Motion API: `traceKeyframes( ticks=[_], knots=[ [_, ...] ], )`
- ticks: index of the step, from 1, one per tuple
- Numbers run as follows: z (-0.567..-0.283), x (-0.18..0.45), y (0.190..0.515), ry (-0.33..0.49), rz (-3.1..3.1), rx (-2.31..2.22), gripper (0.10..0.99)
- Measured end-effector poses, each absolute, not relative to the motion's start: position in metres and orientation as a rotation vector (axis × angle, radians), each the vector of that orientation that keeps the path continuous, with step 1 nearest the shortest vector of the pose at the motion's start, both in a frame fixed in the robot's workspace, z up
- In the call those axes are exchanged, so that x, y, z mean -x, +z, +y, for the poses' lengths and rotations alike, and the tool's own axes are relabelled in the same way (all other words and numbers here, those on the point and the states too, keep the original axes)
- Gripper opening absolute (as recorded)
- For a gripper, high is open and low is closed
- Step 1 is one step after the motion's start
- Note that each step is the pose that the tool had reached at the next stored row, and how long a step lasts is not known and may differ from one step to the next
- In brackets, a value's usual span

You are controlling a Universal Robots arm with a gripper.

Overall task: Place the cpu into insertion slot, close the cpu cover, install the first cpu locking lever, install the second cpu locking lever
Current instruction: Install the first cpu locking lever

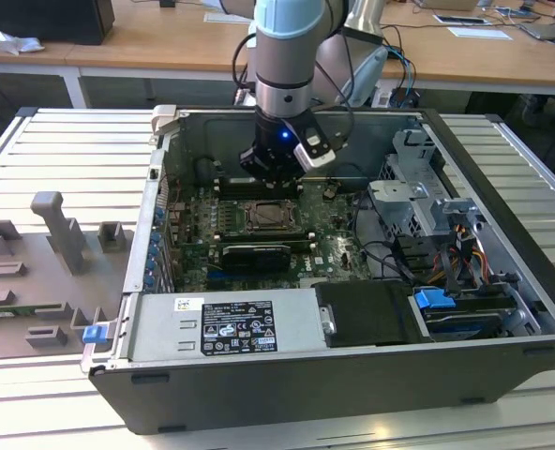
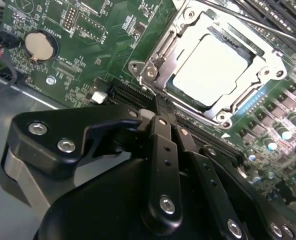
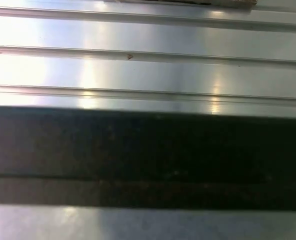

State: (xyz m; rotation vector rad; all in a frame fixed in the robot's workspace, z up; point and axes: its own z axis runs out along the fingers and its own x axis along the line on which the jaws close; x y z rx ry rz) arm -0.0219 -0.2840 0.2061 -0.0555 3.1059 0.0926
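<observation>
In the exterior view, grey plastic fixtures (image 1: 52,253) lie to the exterior view's left of the open computer case (image 1: 352,375), which sits on a ribbed metal desk (image 1: 62,141). Inside the case the green motherboard (image 1: 324,248) lies flat, and the insertion slot (image 1: 272,217) sits near its middle. The arm reaches down into the case, with the gripper (image 1: 276,169) hanging just behind the slot.

In the second wrist view, a round coin battery (image 2: 40,45) sits on the board well apart from the slot. The gripper (image 2: 163,112) has its two black fingers (image 2: 164,150) drawn together with nothing between them, tips just beside the slot's near edge. The cpu (image 2: 213,67) already lies in the insertion slot (image 2: 210,65), its pale top showing through the cut-out of the cpu cover (image 2: 158,52), which looks to be folded down over it. A thin lever rod (image 2: 248,22) runs along the slot's far side; whether it is latched I cannot tell.

The risk, as I judge it, is that the fingertips slip off a thin springy lever, which would snap back, or that they scrape the board's small parts beside the slot. Pressing on a cover not fully seated could also strain the cpu.
</observation>
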Motion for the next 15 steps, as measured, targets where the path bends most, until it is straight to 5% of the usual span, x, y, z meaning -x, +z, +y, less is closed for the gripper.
traceKeyframes(
  ticks=[15],
  knots=[
    [-0.287, 0.020, 0.216, 0.112, 3.105, 0.055, 0.106]
  ],
)
